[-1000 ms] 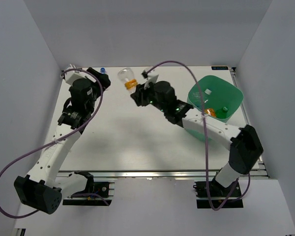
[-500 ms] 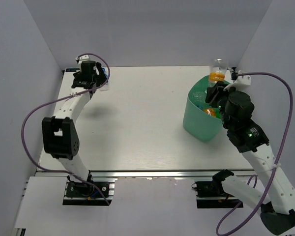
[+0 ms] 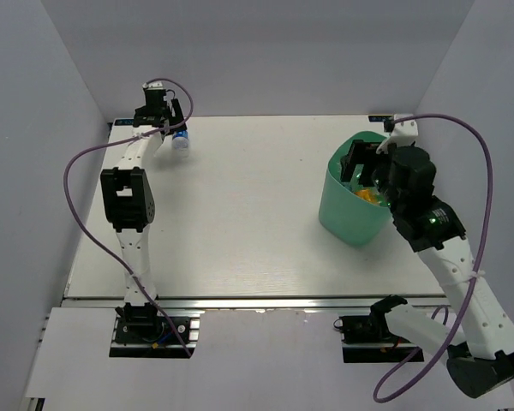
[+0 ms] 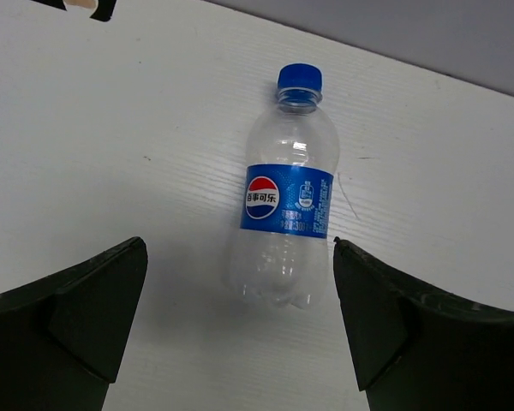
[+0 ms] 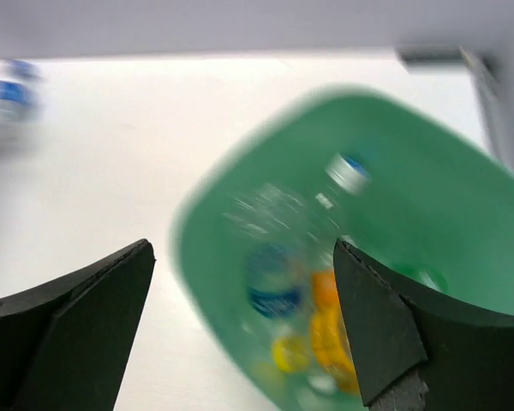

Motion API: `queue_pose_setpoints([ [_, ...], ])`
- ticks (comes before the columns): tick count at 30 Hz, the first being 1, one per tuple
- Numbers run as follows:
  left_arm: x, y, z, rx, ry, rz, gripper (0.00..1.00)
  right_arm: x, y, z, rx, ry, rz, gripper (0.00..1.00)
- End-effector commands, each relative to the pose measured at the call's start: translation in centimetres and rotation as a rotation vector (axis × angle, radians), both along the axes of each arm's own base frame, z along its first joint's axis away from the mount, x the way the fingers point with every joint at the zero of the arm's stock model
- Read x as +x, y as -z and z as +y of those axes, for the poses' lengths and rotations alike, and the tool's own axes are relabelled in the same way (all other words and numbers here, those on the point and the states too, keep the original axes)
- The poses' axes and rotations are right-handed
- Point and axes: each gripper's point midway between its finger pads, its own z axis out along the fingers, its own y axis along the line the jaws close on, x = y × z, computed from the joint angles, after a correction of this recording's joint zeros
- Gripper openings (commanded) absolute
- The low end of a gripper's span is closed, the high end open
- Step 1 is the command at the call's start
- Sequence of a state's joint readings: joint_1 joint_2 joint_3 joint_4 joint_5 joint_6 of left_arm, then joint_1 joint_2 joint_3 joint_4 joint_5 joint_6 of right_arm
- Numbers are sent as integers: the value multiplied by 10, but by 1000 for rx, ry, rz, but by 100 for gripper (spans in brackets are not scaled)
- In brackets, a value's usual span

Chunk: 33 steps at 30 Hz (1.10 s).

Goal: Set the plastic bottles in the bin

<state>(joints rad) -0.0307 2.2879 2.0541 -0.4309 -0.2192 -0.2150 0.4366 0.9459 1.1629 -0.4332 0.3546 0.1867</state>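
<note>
Pick-up step: last blue-label bottle (image 4: 287, 214) lies at desk far-left corner, left pincer (image 3: 161, 110) wide open, empty, above it; next descend, close around label. Right pincer (image 3: 364, 161) open, empty over bin (image 3: 347, 224) at far-right, bottles inside

Left arm (image 3: 127, 195): we stretch it far out toward 11 o'clock.
Left gripper (image 4: 238, 282): our jaws stand spread wide, slanting down.
Right arm (image 3: 439, 233): we reach toward 2 o'clock.
Right gripper (image 5: 240, 287): jaws spread wide too.
</note>
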Motion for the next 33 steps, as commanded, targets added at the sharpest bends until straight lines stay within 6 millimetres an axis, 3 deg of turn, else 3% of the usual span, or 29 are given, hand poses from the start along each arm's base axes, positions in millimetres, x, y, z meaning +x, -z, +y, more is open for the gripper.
queue_pose_setpoints([
  [1,17,-23,-9,0,67,-56,98,-14,-93,67,55,-423,-267,89],
  [2,22,-22,-11,-3,74,-63,98,-15,-94,79,49,-490,-253,89],
  [3,27,-4,-12,-7,84,-40,98,-25,-109,97,36,-608,-280,89],
  [4,31,-2,-15,-11,97,-43,98,-14,-93,113,22,-658,-222,89],
  [6,39,4,-23,-35,139,-59,98,-15,-82,138,-27,-757,-194,89],
  [7,41,18,-24,-44,143,-48,98,-6,-63,152,-48,-781,-142,89],
  [9,45,30,-25,-56,135,-45,98,-7,-46,170,-67,-828,-101,89],
  [10,46,45,-24,-55,124,-24,98,-1,-35,178,-79,-843,-77,90],
  [14,44,73,-13,-28,64,35,98,-7,-12,194,-111,-932,-42,89],
  [16,40,82,-13,-31,61,56,97,-17,-11,200,-112,-994,-69,89],
  [17,41,74,-13,-30,63,34,91,-22,1,202,-112,-1020,-56,89],
  [19,35,81,-13,-32,61,44,78,-26,-2,203,-101,-1036,-92,89],
  [20,37,72,-12,-31,63,18,59,-31,4,204,-92,-1049,-79,89],
  [22,37,59,-19,-48,97,13,40,-33,4,202,-83,-1040,-77,89],
  [23,34,43,-22,-58,113,4,32,-30,6,199,-76,-1005,-61,89],
  [24,32,29,-24,-64,123,-14,19,-28,6,197,-70,-982,-54,89],
  [25,24,30,-29,-77,140,-2,14,-25,7,195,-62,-955,-43,89],
  [26,22,18,-31,-89,151,-29,9,-20,6,194,-50,-923,-42,89],
  [27,14,-27,-36,-99,174,-104,3,-21,9,195,-15,-905,-16,89],
  [28,6,-42,-41,-110,195,-130,2,-21,12,195,-5,-904,-10,89],
  [29,-10,-32,-57,-157,266,-124,2,-24,13,199,7,-932,-13,89],
  [30,-21,-44,-68,-184,306,-155,2,-27,21,201,27,-937,13,89],
  [31,-35,-103,-77,-196,353,-297,2,-29,24,202,44,-946,23,89],
  [32,-62,-79,-94,-266,422,-247,2,-36,24,206,58,-990,26,89],
  [33,-79,-87,-111,-303,470,-267,2,-41,30,207,61,-1010,36,89],
])
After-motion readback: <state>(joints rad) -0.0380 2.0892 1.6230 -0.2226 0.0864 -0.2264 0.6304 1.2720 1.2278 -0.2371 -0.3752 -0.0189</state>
